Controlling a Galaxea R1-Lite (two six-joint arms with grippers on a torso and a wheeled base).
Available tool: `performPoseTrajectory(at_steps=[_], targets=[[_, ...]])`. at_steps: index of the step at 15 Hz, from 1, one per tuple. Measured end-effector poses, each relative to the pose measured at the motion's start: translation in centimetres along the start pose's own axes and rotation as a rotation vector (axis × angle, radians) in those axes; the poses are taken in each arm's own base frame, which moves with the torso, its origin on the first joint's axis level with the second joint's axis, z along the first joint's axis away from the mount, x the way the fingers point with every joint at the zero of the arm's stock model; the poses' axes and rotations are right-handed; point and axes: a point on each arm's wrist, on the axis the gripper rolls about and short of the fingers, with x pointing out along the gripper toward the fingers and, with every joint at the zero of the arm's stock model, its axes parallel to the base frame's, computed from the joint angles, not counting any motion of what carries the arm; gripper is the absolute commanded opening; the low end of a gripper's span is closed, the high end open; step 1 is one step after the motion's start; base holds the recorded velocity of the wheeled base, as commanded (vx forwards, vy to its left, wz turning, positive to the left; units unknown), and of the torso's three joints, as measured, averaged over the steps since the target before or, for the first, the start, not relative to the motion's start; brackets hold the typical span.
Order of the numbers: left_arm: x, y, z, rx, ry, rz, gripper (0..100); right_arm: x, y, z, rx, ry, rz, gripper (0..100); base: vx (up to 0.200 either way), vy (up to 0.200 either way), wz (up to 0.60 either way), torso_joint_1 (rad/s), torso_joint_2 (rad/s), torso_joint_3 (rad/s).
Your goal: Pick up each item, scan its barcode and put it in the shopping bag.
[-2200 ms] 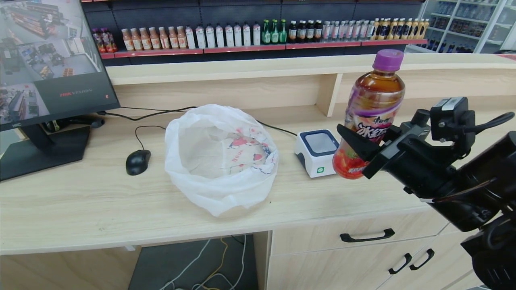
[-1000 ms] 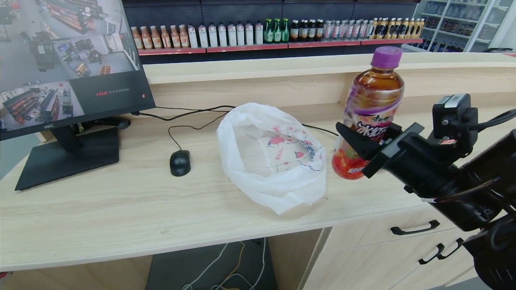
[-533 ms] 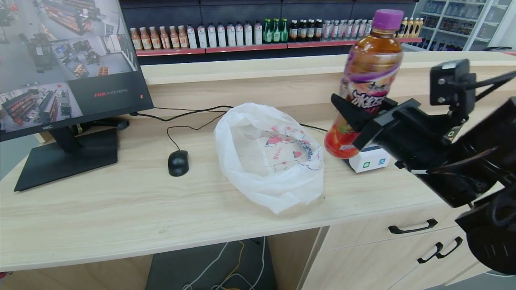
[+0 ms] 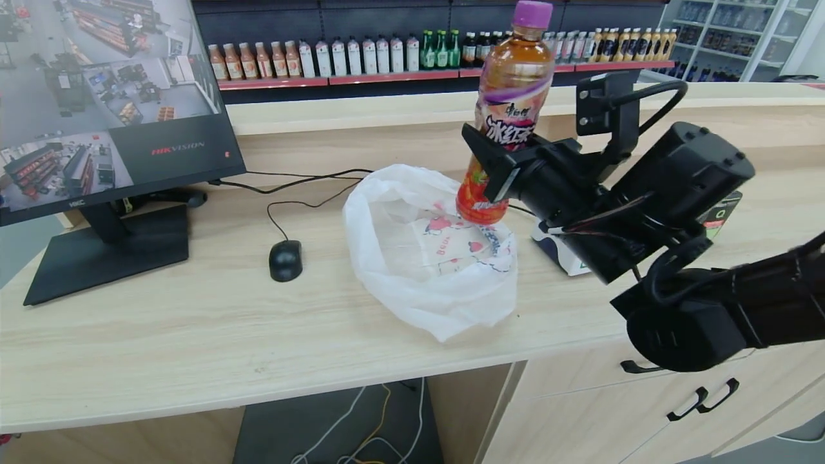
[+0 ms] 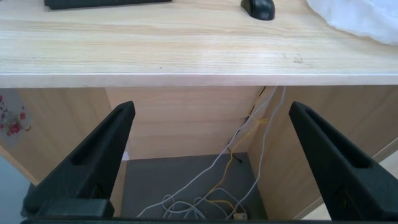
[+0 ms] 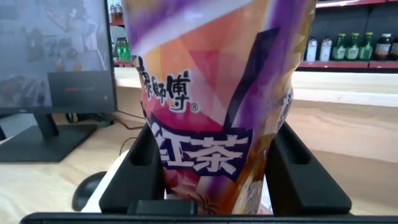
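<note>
Risk: purple-capped amber tea bottle [image 4: 515,77], pinched low by right gripper [image 4: 497,166] above floppy white plastic shopping bag [image 4: 412,283], could catch the rim and topple outside on release.

Bottle [image 4: 509,109]: amber liquid, purple cap, purple, orange and red label. Shopping bag [image 4: 419,296]: white with red and blue print. Bench [image 4: 193,335]: pale wood grain. Mouse [image 4: 285,260]: black.

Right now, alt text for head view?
The right gripper holds a purple-capped tea bottle, nearly upright, above the right edge of an open white shopping bag on a wooden counter; scanner behind the arm, mouse and monitor at left.
</note>
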Motion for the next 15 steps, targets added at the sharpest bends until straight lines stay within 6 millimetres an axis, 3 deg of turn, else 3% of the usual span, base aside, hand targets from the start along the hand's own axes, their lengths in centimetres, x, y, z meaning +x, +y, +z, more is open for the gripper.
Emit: performPoseTrajectory(at_steps=[15], targets=[[0.0,0.0,0.0,0.000,0.000,0.000,100,5.7,0.5,-7.5,0.054,0.077,0.007,0,0.000,0.000,0.00,0.000,0.00,0.000]])
